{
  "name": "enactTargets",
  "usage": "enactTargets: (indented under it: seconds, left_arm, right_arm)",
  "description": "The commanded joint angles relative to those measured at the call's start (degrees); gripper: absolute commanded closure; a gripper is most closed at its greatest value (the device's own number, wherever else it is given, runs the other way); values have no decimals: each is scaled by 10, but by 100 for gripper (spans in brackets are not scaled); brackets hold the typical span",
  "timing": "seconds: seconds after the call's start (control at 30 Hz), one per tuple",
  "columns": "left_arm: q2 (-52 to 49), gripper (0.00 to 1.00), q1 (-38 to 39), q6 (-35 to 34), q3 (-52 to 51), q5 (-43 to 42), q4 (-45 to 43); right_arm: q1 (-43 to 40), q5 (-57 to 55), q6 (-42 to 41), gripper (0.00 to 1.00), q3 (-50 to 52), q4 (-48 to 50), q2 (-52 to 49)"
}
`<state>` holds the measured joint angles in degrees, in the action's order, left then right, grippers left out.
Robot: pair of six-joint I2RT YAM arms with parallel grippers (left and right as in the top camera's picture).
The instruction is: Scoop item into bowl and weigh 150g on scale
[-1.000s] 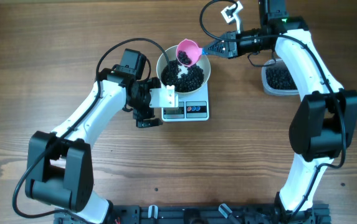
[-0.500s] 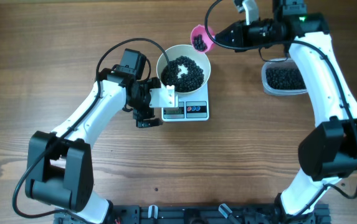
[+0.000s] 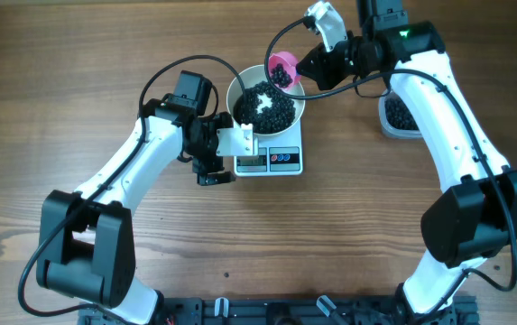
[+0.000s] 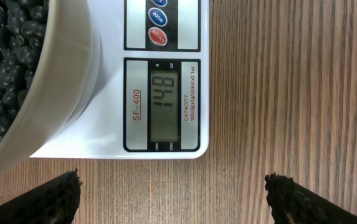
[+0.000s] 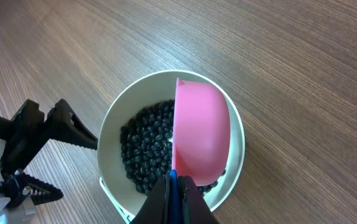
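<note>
Hovering with the left gripper point(image 4: 172, 180) spread wide and empty, just before the scale point(image 4: 166, 102) (display reading 148). Bearing on top the white bowl point(image 3: 236, 90), heaped with black beans point(image 3: 267, 108). Farther back, clamping the pink scoop point(image 5: 200, 134) by its handle in the right gripper point(image 5: 177, 186), tilting it over the bowl, clear tub point(image 3: 399, 117) lying beyond.

Both arms are built of white tubular links, left arm point(image 3: 118, 169) and right arm point(image 3: 457, 117), joined by black cylindrical joints. A thin black cable point(image 3: 199, 59) loops above the left wrist; a second cable point(image 3: 281, 36) arcs off the right wrist. The left fingertips point(image 4: 57, 198) are black and rough-edged.
</note>
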<state>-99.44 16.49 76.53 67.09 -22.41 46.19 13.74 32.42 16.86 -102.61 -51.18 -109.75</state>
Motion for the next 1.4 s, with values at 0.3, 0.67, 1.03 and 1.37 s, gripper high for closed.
enactTargets:
  seconds: [0.3,0.67,1.03,1.37]
  left_arm:
    - [-6,0,-2,10,-5,-11,0]
    - [-6,0,-2,10,-5,-11,0]
    - [-6,0,-2,10,-5,-11,0]
    - [-6,0,-2,10,-5,-11,0]
  right_arm:
    - [-1,1,26,96,-12,8,12]
    - [-1,5,-17,96,-12,17,12]
    - [25,-41,66,96,-12,13,12]
    - [24,11,57,96,-12,14,12]
